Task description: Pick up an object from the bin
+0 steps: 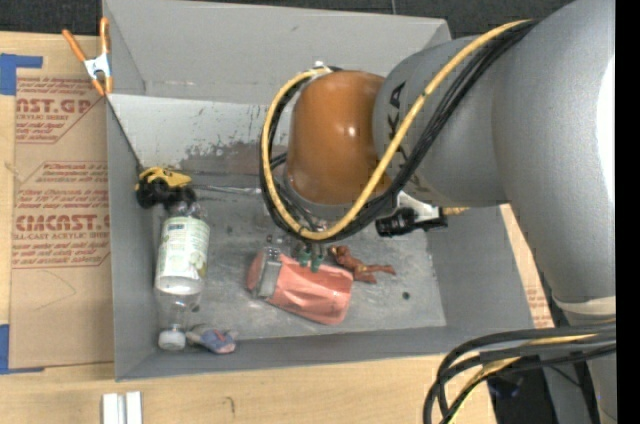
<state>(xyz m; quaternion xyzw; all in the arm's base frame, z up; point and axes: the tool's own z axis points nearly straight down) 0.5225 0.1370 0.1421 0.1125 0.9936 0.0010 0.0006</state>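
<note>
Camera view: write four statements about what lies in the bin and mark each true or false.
1. The clear bottle lies on its side at the left of the bin. True.
2. The yellow-and-black toy car sits against the right wall. False: it lies at the left, next to the bottle.
3. The pink packet lies near the bin's middle, by the arm's orange cover. True.
4. The bottle rests on the pink packet. False: they lie apart.

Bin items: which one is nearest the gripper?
The pink pouch, right by the gripper; the clear bottle and yellow toy car lie apart at the view's left.
</note>
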